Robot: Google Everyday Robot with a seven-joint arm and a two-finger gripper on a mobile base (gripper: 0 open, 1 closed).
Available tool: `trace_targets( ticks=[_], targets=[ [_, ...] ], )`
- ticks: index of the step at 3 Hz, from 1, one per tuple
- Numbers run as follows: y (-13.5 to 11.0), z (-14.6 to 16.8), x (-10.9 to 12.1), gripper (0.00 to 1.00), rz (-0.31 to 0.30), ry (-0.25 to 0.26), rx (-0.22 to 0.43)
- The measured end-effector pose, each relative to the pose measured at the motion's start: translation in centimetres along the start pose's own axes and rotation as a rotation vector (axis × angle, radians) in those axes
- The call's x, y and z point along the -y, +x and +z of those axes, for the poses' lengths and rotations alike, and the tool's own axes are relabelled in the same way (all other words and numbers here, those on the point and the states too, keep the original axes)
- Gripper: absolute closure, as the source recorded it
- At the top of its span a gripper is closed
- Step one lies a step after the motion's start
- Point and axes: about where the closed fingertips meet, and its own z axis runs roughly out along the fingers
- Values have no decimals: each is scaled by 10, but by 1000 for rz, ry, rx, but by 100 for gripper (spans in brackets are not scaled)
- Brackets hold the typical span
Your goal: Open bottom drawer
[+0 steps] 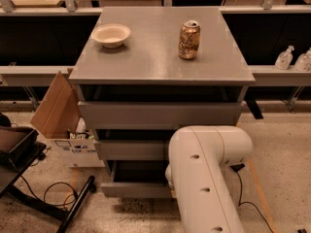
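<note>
The grey cabinet (pixel 160 52) stands in the middle of the camera view with three drawers. The bottom drawer (pixel 133 189) is the lowest grey front, pulled out a little, with a dark gap above it showing its tray. My white arm (pixel 204 178) reaches in from the bottom right and covers the drawer's right part. My gripper is hidden behind the arm, somewhere near the bottom drawer's right side.
A cream bowl (pixel 111 35) and a brown can (pixel 189 40) stand on the cabinet top. An open cardboard box (pixel 60 118) sits left of the cabinet. A black stand with cables (pixel 29 178) is at the lower left. Bottles (pixel 284 58) stand on a right shelf.
</note>
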Motion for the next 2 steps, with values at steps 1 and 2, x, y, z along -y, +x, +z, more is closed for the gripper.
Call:
trace_targets(
  ticks=[1,2],
  targets=[
    [0,1,-1,0,0,-2,-1],
    [0,1,-1,0,0,-2,-1]
  ],
)
